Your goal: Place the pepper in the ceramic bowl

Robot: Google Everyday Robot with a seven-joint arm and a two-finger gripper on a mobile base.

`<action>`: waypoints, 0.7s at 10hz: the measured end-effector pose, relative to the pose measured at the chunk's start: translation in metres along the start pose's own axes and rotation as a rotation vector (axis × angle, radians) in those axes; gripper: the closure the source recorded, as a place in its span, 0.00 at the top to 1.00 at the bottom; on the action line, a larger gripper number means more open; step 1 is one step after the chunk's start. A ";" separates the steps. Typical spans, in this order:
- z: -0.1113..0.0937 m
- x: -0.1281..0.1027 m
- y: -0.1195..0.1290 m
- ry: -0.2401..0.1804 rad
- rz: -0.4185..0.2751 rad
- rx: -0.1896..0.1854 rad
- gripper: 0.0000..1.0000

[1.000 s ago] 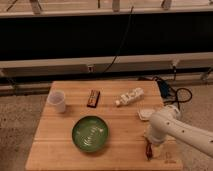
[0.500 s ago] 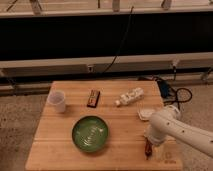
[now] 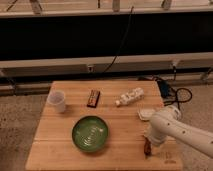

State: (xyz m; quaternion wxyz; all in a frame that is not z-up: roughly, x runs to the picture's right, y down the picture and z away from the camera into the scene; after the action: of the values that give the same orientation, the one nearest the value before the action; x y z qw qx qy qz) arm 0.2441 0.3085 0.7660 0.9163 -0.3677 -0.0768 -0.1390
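Now fingers [image 3: 147, 145] over pepper [image 3: 147, 148]

The pepper [image 3: 147, 147], a small slender dark red-brown chili, lies near the wooden table's front right edge, directly under the gripper [image 3: 148, 142]. The ceramic bowl [image 3: 90, 134], round, glossy green with pale streaks inside, sits upright well to its left.

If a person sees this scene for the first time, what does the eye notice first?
The white robot arm reaches in from the right, its tool down at the pepper near the wooden table's front right edge. Next comes the green ceramic bowl, front centre, with a white cup behind it to the left.
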 end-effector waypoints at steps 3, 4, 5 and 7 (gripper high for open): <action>-0.001 0.000 0.003 0.000 0.001 -0.007 0.51; -0.001 0.001 0.003 0.000 0.001 -0.007 0.41; 0.000 0.001 0.002 -0.002 -0.001 -0.004 0.32; 0.000 0.001 0.002 -0.002 -0.003 -0.003 0.11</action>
State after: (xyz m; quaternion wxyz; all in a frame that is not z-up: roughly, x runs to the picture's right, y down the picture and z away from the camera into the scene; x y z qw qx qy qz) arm 0.2461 0.3102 0.7650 0.9155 -0.3691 -0.0781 -0.1400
